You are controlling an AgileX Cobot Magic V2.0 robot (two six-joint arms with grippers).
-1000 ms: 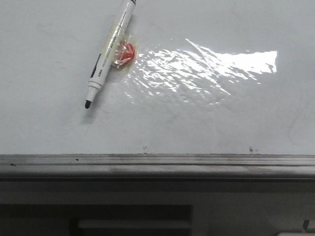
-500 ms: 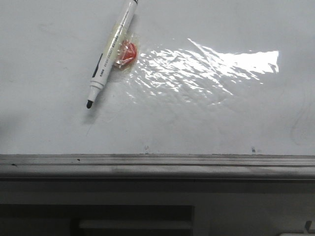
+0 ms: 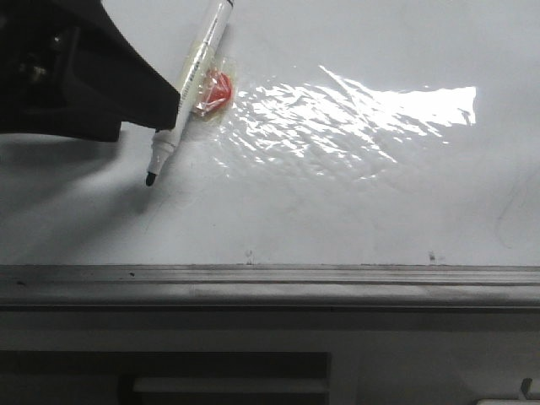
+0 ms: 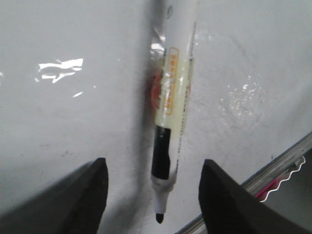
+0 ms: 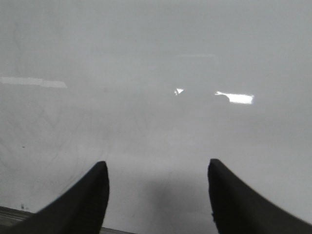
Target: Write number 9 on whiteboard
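Note:
The whiteboard (image 3: 354, 211) fills the front view, glossy white with a bright glare patch. A white marker (image 3: 201, 52) lies on it, its bare black tip (image 3: 150, 179) pointing toward the near frame. Clear yellowish tape holds it against a small red piece (image 3: 217, 89). My left gripper (image 3: 126, 93) hangs dark at the upper left, right beside the marker's barrel. In the left wrist view it (image 4: 155, 165) stands open with the marker (image 4: 168, 122) between its fingers, untouched. My right gripper (image 5: 156, 165) is open over bare whiteboard (image 5: 156, 48). The number 9 is out of view.
The board's grey metal frame (image 3: 270, 278) runs along its near edge, with a dark ledge below it. The same frame (image 4: 278, 170) shows in the left wrist view close to the marker's tip. Faint grey smudges mark the board at the right (image 3: 510, 211).
My left gripper has come into the front view from the upper left and now hangs beside the marker. The marker has not moved.

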